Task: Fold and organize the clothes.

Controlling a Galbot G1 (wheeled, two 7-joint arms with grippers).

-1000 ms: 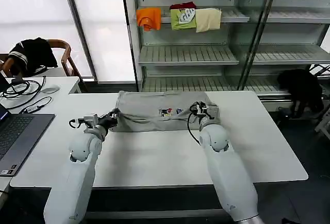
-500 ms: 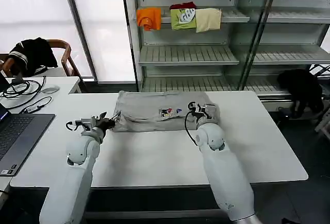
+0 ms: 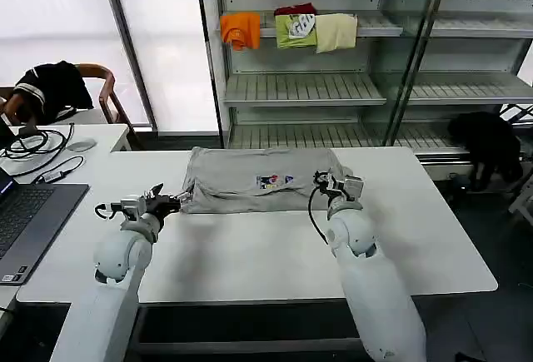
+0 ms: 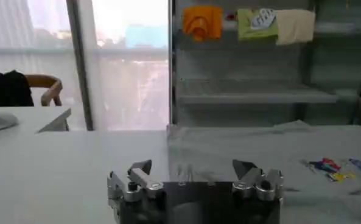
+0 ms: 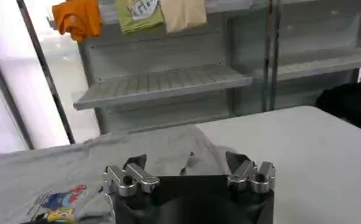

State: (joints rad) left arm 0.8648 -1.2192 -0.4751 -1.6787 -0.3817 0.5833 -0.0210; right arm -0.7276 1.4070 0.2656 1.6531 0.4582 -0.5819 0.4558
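White table [image 3: 250,254]: rectangular top with rounded corners, bearing one light grey shirt [image 3: 250,181], folded into a wide band with a small multicoloured print facing up, laid along the far edge and about midway between the far left corner and the right; the near half is bare. Left gripper [image 3: 171,201] sits low over the top at the shirt's left end; right gripper [image 3: 331,184] at its right end. Adjoining desk [image 3: 92,137] off the left edge: laptop [image 3: 25,220], cables [image 3: 37,147], a mouse [image 3: 81,144].
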